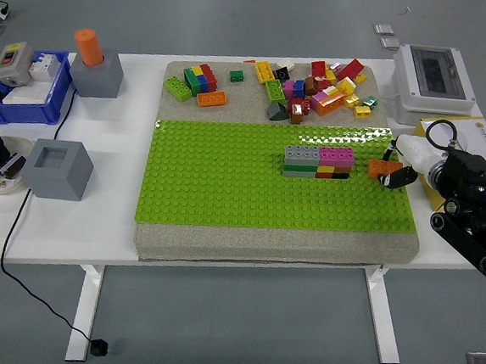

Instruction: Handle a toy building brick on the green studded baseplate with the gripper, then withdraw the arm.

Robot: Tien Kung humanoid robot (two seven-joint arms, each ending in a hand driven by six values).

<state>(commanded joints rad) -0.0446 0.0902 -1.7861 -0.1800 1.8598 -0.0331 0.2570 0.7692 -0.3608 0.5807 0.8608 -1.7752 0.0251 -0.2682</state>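
Reaching in from the right, the robot's right hand [398,166] pinches an orange brick [383,168] between its fingertips, holding it over the right edge of the green baseplate [225,189]. The brick sits level, studs up as far as I can tell, which suits pressing it straight down onto the plate. Just to its left stands a small wall of bricks [319,162], grey and green at one end, pink, yellow and red at the other, already seated on the plate; the orange one looks meant to join that row. Behind the plate, a loose heap of bricks [319,88] lies on the beige mat [263,239], kept off the studs so it stays easy to pick from. The plate and mat sit square on the white desk [60,234]. No left arm shows.
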